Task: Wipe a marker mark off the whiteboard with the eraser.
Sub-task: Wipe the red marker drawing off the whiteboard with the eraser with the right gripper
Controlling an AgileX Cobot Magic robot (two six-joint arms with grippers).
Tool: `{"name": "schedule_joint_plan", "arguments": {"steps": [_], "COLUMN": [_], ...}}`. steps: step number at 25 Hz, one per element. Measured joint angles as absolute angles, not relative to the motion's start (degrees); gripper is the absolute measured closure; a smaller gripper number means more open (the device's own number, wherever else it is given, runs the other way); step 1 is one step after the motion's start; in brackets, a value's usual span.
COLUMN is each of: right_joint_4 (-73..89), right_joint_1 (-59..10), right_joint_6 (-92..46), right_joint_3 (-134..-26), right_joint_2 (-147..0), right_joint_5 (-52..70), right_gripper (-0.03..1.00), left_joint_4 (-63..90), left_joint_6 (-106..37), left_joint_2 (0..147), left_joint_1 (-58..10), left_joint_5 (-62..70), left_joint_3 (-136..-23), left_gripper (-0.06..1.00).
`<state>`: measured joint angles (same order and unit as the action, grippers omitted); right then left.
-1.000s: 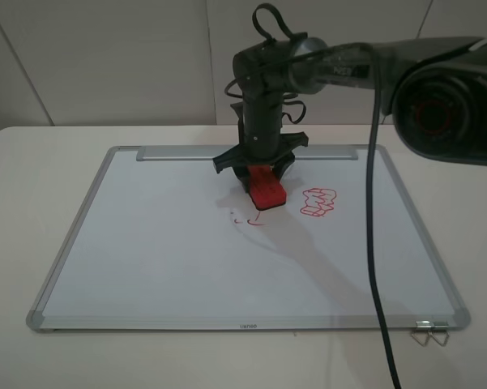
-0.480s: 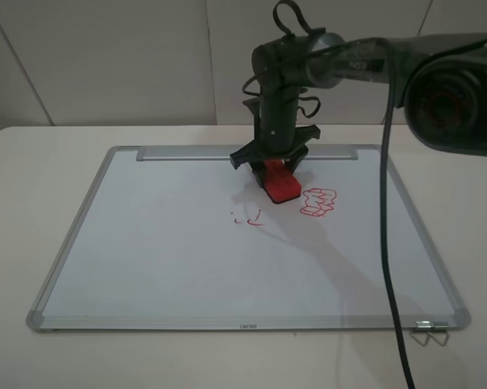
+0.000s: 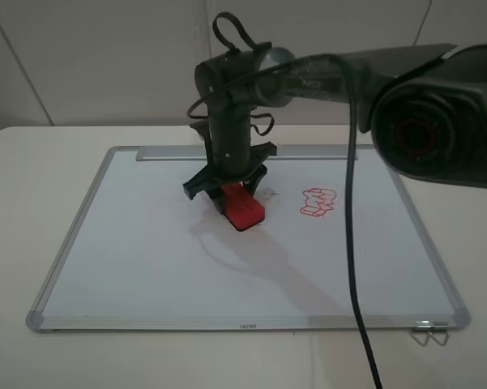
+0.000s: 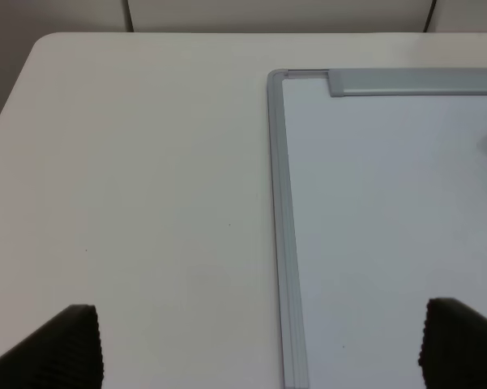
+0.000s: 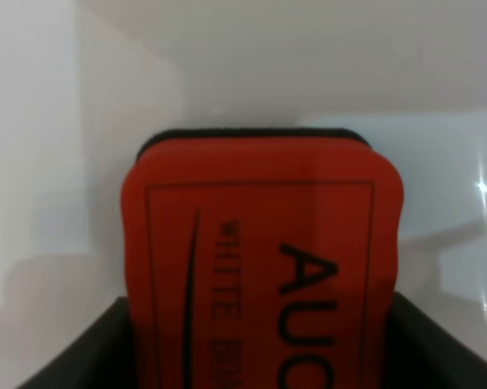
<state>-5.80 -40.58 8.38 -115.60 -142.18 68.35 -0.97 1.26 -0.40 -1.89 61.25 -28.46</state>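
Observation:
My right gripper (image 3: 229,190) reaches across the middle of the whiteboard (image 3: 146,243), shut on the red eraser (image 3: 243,211), whose felt base is pressed against the board. In the right wrist view the eraser (image 5: 259,259) fills the space between the black fingers (image 5: 89,356), dark lettering facing up. No red figure mark shows; the spot where its strokes lay is under the eraser. My left gripper (image 4: 263,344) hangs open off to the near side, facing the board's left frame (image 4: 279,203), holding nothing.
A red blocky outline doodle (image 3: 318,202) sits right of the eraser. The silver strip (image 3: 170,152) runs along the far edge. A wire binder clip (image 3: 429,331) is at the near right corner. The right arm's black cable (image 3: 352,243) hangs over the board.
The right gripper swept the eraser leftward and nearer, over the leftover red strokes of the figure; those strokes no longer show. The doodle is unchanged.

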Motion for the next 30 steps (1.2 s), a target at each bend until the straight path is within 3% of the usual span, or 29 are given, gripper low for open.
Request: {"name": "schedule_joint_plan", "arguments": {"steps": [6,12,30], "right_joint_4": [-3.60,-2.90,-6.19], "right_joint_1": [-47.74,-48.49,-36.30], "right_joint_6": [8.53,8.53,9.60], "right_joint_3": [-115.60,-115.60,-110.22], "right_joint_2": [-142.18,-142.18,-140.78], "right_joint_5": [68.91,69.09,65.26], "right_gripper": [0.47,0.47,0.47], "left_joint_4": [-0.97,-0.97,-0.97], "left_joint_6": [1.26,1.26,1.26], "left_joint_2": [-0.40,-0.40,-0.40], "left_joint_1": [-1.89,-1.89,-1.89], "left_joint_5": [61.25,61.25,61.25], "left_joint_3": [-28.46,-28.46,-28.46], "left_gripper": [0.16,0.16,0.16]}}
